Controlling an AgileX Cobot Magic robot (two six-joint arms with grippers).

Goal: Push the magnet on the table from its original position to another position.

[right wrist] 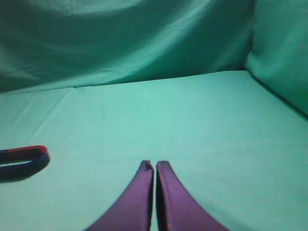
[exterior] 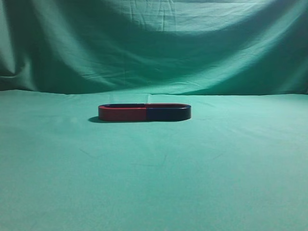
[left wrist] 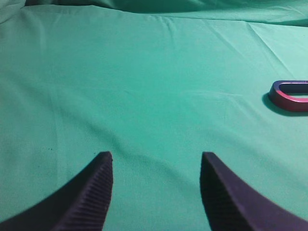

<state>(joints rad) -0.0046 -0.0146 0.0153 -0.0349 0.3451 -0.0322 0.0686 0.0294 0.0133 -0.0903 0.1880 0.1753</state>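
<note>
left pincer (left wrist: 156, 166): spread wide, holding nothing, low over tabletop (left wrist: 144, 96) | right pincer (right wrist: 155, 168): fingers pressed together, holding nothing, low over cloth | magnet (exterior: 168, 113): mid-tabletop, end-to-end against red magnet (exterior: 122, 113), apart from both pincers

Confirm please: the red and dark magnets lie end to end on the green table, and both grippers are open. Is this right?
Not quite. Only the left gripper is open; the right gripper is shut, as the right wrist view shows. The red magnet and the dark magnet do lie end to end on the table.
</note>
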